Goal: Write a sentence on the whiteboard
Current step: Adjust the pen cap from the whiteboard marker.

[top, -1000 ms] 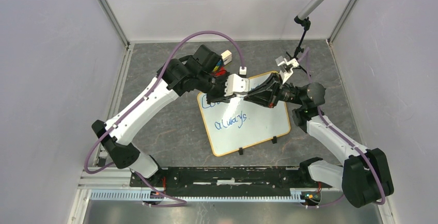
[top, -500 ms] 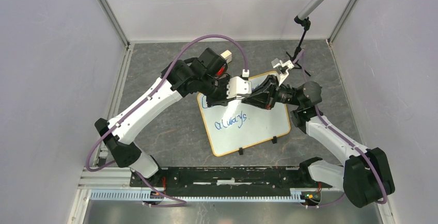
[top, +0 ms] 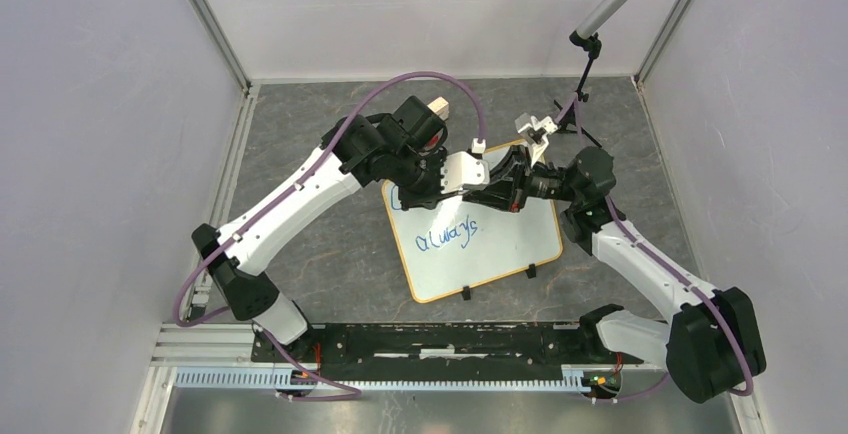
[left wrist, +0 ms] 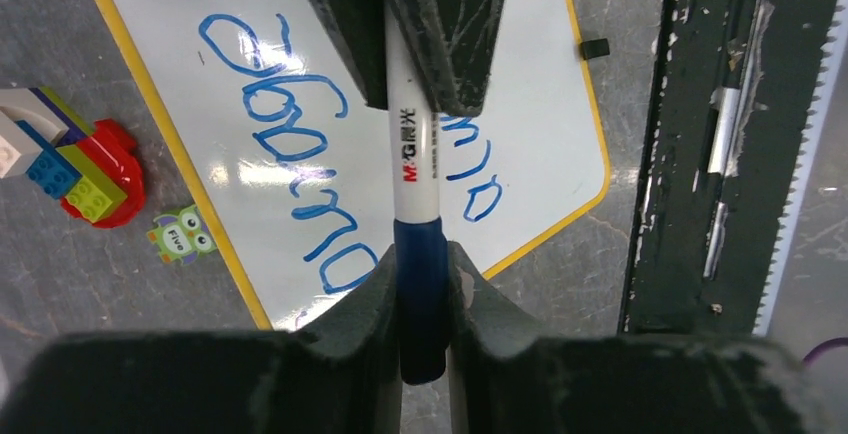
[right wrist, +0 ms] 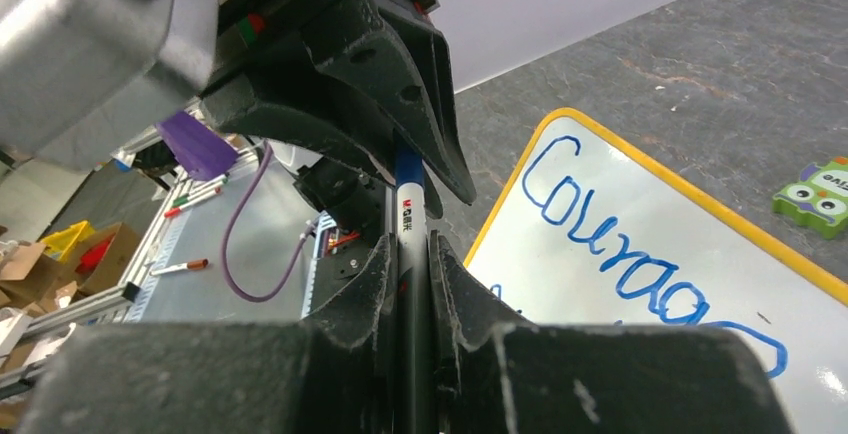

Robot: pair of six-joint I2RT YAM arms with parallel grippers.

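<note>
The whiteboard (top: 500,244) lies flat on the grey table, and the sentence (top: 447,237) is on it in blue. The left wrist view shows its upper word (left wrist: 290,144) in full. A white marker (left wrist: 412,154) with a blue end hangs above the board's far part, held from both sides. My left gripper (left wrist: 420,264) is shut on the blue end. My right gripper (right wrist: 410,254) is shut on the barrel, facing the left one. In the top view the two grippers (top: 478,182) (top: 503,186) meet tip to tip and hide the marker and part of the upper word.
A heap of coloured bricks (left wrist: 75,169) and an owl figure (left wrist: 182,236) lie just beyond the board's far edge. A microphone stand (top: 580,84) rises at the back right. Two black clips (top: 466,293) sit on the board's near edge, and a black rail (top: 440,344) runs along the table's near edge.
The right gripper has moved left a little. Both arms have shifted slightly. Both grips on the marker are unchanged.
</note>
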